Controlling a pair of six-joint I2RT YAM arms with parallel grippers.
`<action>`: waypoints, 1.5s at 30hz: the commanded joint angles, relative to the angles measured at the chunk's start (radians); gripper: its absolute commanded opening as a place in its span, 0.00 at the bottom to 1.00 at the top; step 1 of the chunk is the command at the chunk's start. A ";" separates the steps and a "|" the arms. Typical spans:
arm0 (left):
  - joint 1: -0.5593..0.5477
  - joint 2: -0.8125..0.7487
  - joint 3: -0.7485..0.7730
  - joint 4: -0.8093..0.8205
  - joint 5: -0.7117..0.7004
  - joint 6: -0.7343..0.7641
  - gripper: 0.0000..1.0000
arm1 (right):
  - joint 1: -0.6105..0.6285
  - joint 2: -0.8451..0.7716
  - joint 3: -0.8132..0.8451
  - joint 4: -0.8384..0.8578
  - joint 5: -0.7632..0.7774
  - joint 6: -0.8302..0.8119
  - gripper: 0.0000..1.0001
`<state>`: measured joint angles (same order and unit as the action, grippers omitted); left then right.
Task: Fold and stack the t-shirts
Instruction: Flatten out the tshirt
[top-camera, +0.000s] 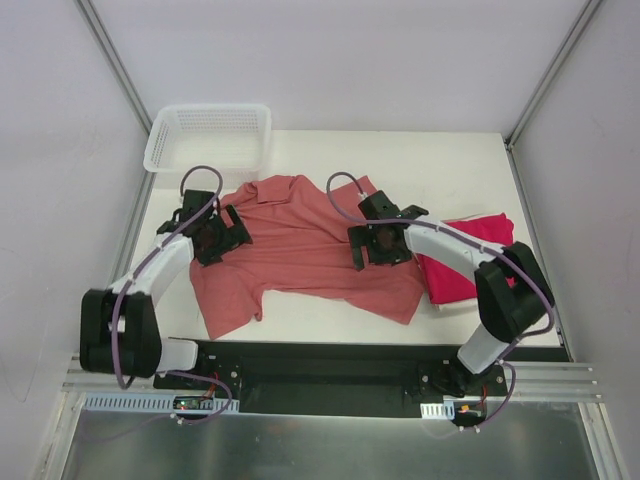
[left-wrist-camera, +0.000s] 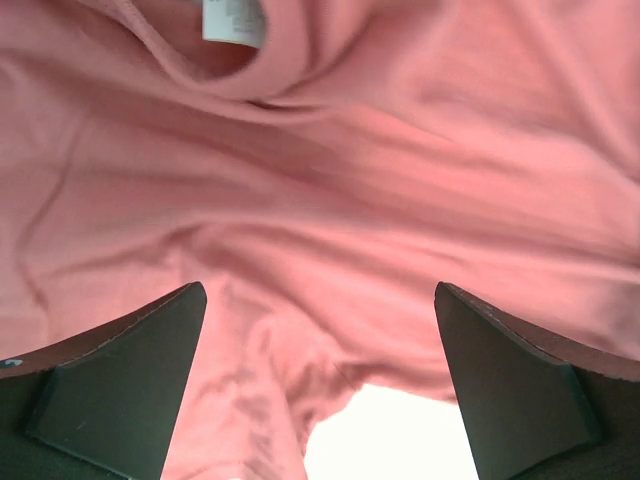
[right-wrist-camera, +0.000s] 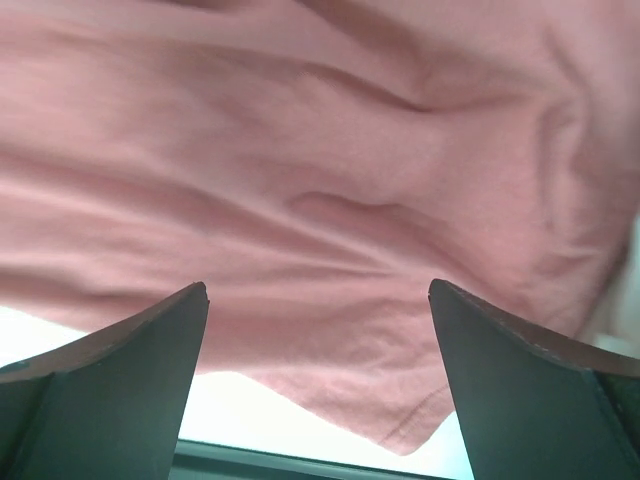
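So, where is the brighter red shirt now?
The red shirt lies on the table's right side in the top view, beside the pink shirt, under the right arm.

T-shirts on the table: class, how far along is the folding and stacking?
Done: the crimson t-shirt looks folded, lying compact on the right. In hand: nothing gripped; the left hand and right hand hang open over the salmon t-shirt, which lies spread and rumpled. Left: fold the salmon one and stack the two.

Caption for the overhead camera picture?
Left gripper and right gripper, both open, over a rumpled salmon-pink t-shirt; crimson t-shirt beside it.
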<state>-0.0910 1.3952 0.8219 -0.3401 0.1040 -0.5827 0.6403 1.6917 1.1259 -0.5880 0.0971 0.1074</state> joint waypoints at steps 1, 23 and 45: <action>-0.006 -0.189 -0.003 -0.011 -0.006 -0.008 0.99 | 0.010 -0.138 0.032 0.017 0.012 -0.026 0.97; -0.042 -0.772 -0.363 -0.560 -0.161 -0.476 0.93 | 0.061 -0.533 -0.388 0.076 -0.050 0.107 0.97; -0.148 -0.553 -0.374 -0.616 -0.385 -0.686 0.56 | 0.062 -0.527 -0.368 0.073 -0.010 0.072 0.97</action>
<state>-0.2302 0.8478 0.4610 -0.9783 -0.2108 -1.2240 0.6983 1.1866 0.7292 -0.5194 0.0673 0.1913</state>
